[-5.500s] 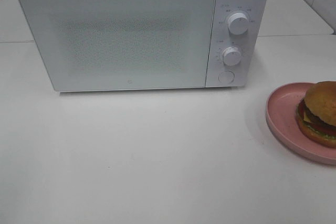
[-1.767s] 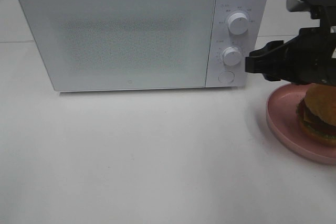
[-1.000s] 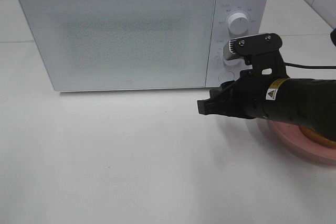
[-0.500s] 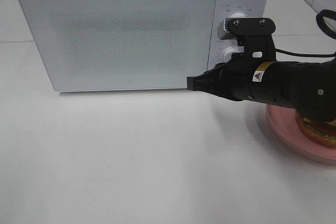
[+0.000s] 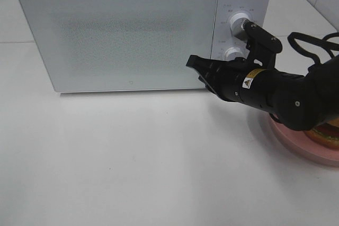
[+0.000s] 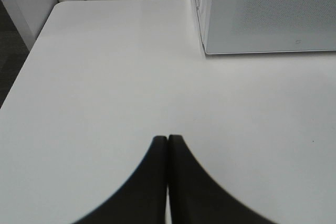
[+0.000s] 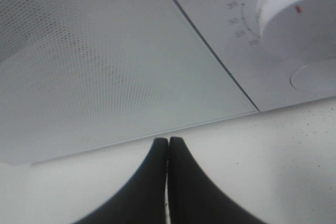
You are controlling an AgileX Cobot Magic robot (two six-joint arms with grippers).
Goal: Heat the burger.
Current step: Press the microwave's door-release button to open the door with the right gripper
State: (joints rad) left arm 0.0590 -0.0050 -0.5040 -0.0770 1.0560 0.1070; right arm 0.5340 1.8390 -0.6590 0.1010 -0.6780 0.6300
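Note:
The burger (image 5: 329, 132) lies on a pink plate (image 5: 300, 142) at the right edge of the table, mostly hidden behind my right arm. The white microwave (image 5: 122, 35) stands at the back with its door shut. My right gripper (image 5: 192, 61) is shut and empty, its tip just in front of the door's lower right part, near the seam to the control panel. In the right wrist view the shut fingers (image 7: 157, 166) point at the door's (image 7: 94, 66) bottom edge. My left gripper (image 6: 168, 141) is shut and empty over the bare table, left of the microwave (image 6: 268, 14).
The control panel carries two round knobs (image 5: 232, 54), seen close as a knob (image 7: 302, 17), with a round button (image 7: 315, 77) below. The white table (image 5: 132, 157) spreads out in front of the microwave. A black cable (image 5: 310, 41) loops behind my right arm.
My right arm has swung left and further back, from beside the plate to the microwave door's right edge, and its jaws have closed. The burger and plate have not moved.

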